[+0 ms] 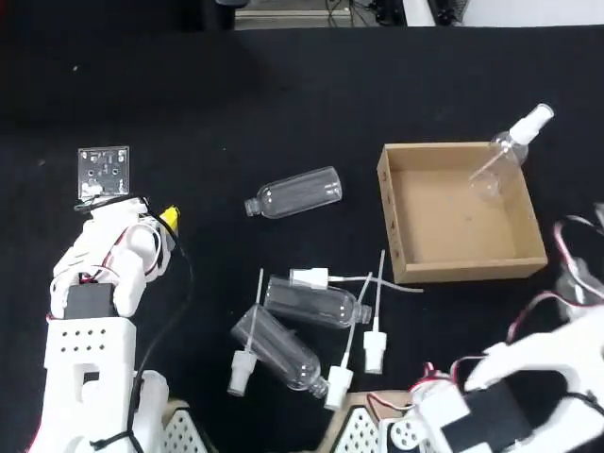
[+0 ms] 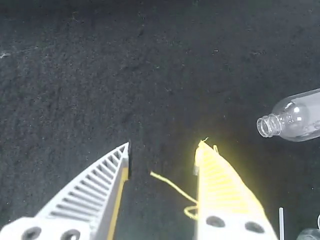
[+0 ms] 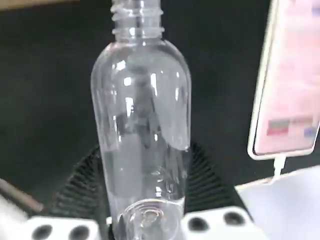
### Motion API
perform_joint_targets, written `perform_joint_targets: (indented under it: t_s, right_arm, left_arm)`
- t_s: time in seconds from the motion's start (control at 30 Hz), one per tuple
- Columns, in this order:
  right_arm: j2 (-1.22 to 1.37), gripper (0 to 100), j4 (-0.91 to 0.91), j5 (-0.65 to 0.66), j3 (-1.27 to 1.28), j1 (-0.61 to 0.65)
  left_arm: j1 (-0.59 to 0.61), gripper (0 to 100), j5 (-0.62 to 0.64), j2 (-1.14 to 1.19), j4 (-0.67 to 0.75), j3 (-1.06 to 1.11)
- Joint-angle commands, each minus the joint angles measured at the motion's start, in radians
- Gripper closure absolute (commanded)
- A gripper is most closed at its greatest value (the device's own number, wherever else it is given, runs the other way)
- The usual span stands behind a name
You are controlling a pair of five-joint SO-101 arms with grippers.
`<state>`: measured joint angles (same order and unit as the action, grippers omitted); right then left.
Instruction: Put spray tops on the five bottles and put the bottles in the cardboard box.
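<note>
Right pincer (image 3: 145,150) was clamped on a capless bottle (image 3: 142,90). Left pincer (image 2: 164,150) sat part open over the table (image 2: 100,75), empty. One capped bottle (image 1: 497,162) leaned in the cardboard box (image 1: 462,269).

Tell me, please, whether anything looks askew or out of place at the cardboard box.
The capped bottle is not resting flat inside the cardboard box: it leans tilted across the far right corner, with its spray top poking out beyond the rim.
</note>
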<state>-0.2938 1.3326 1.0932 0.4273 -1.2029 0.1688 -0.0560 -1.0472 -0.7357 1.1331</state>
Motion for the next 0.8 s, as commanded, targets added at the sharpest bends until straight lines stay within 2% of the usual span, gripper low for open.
perform_joint_targets:
  t_s: [0.0,0.23,0.3,0.43,0.53,0.77]
  right_arm:
    - [0.077,98.8,-0.158,0.015,0.03,-0.083]
    - [0.328,98.2,-0.302,-0.068,0.027,-0.1]
    - [0.371,93.9,-0.264,-0.068,-0.012,-0.095]
    - [0.417,76.3,-0.121,-0.064,-0.108,-0.058]
    - [0.437,67.2,-0.043,-0.068,-0.173,-0.018]
    - [0.476,65.8,0.026,-0.069,-0.243,0.037]
  left_arm:
    - [-0.013,80,0.0,-0.011,0.021,-0.015]
    - [-0.013,80,0.0,-0.011,0.021,-0.015]
    - [-0.013,80,0.0,-0.011,0.021,-0.013]
    - [-0.019,80,0.0,-0.011,0.021,-0.013]
    - [-0.05,80,0.0,-0.015,0.021,-0.001]
    - [-0.085,80,-0.003,-0.018,0.023,0.015]
